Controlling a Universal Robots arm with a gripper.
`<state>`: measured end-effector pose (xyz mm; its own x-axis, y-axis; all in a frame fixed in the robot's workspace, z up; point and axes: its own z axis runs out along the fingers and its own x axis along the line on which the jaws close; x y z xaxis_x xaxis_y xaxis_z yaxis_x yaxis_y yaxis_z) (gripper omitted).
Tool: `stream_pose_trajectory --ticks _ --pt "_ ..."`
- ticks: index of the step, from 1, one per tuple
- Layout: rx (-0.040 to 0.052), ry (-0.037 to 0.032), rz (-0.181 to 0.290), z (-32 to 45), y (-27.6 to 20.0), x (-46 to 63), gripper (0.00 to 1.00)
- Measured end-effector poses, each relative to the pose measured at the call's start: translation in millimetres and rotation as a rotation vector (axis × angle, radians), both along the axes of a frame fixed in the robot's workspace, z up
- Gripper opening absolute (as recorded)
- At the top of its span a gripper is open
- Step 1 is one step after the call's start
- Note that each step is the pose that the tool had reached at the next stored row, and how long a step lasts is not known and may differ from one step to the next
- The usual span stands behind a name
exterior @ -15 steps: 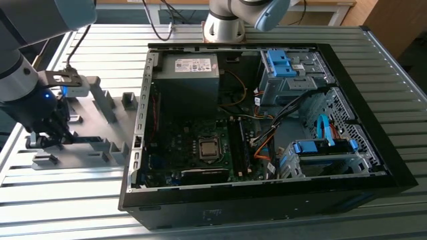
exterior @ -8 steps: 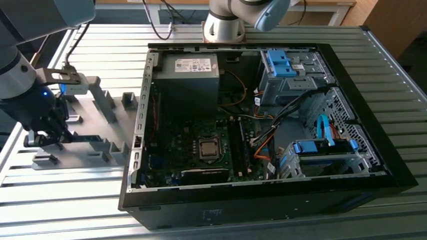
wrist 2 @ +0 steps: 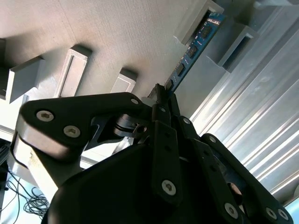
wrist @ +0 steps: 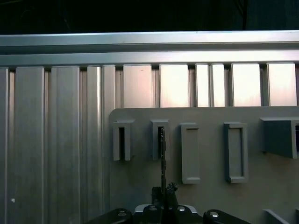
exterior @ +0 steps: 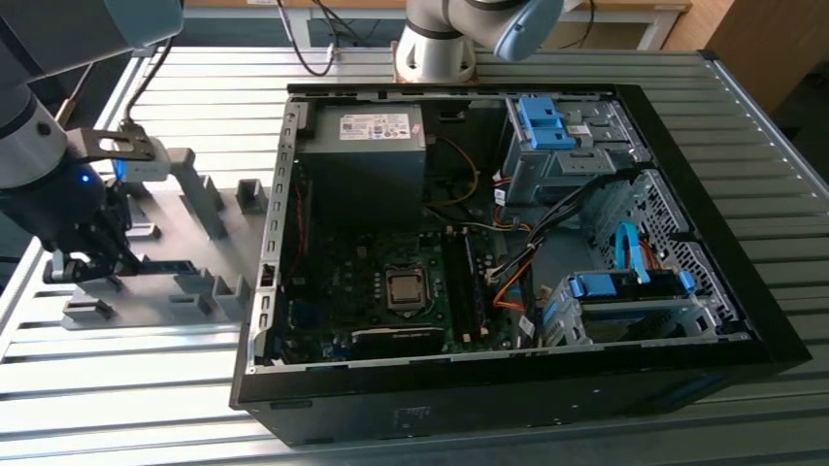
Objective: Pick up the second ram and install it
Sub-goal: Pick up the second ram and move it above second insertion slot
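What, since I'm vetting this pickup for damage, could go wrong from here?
The gripper pinches the second ram near its middle, so the thin strip could tilt or slip. Its far end sits in the slot of a grey holder block; it might bind there if pulled askew.

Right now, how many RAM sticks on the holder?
1: the second ram, on edge, far end in a slotted block, jaws shut near its middle. Others may be hidden.
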<state>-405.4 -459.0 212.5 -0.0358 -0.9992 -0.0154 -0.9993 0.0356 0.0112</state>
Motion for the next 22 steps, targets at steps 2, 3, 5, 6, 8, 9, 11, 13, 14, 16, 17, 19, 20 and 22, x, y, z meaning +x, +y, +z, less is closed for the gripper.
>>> stream_pose_trajectory --ticks 2,3,5,6,8,9,11,13,14,16,17,19,20,22 --pt "-0.0001 0.0001 0.0 1.3 0.0 0.0 0.14" --pt "-0.0001 0.0 0.0 1.9 0.0 0.0 0.14" --pt "-0.0001 0.0001 0.0 3.2 0.0 0.0 0.14" --pt "0.0 0.0 0.0 3.7 0.0 0.0 0.14" --pt "0.0 0.0 0.0 4.9 0.0 0.0 0.14" --pt "0.0 0.0 0.0 5.5 0.0 0.0 0.14" --pt "0.0001 -0.0001 0.0 6.5 0.0 0.0 0.14" --pt "-0.0001 0.0001 0.0 7.8 0.0 0.0 0.14" --pt "0.0 0.0 0.0 8.3 0.0 0.0 0.14" --pt "-0.0001 0.0 0.0 9.6 0.0 0.0 0.14" --pt "0.0 0.0001 0.0 10.2 0.0 0.0 0.14" --pt "0.0001 -0.0001 0.0 11.3 0.0 0.0 0.14" --pt "0.0 0.0 0.0 11.8 0.0 0.0 0.14" --pt "0.0001 -0.0001 0.0 12.7 0.0 0.0 0.14"
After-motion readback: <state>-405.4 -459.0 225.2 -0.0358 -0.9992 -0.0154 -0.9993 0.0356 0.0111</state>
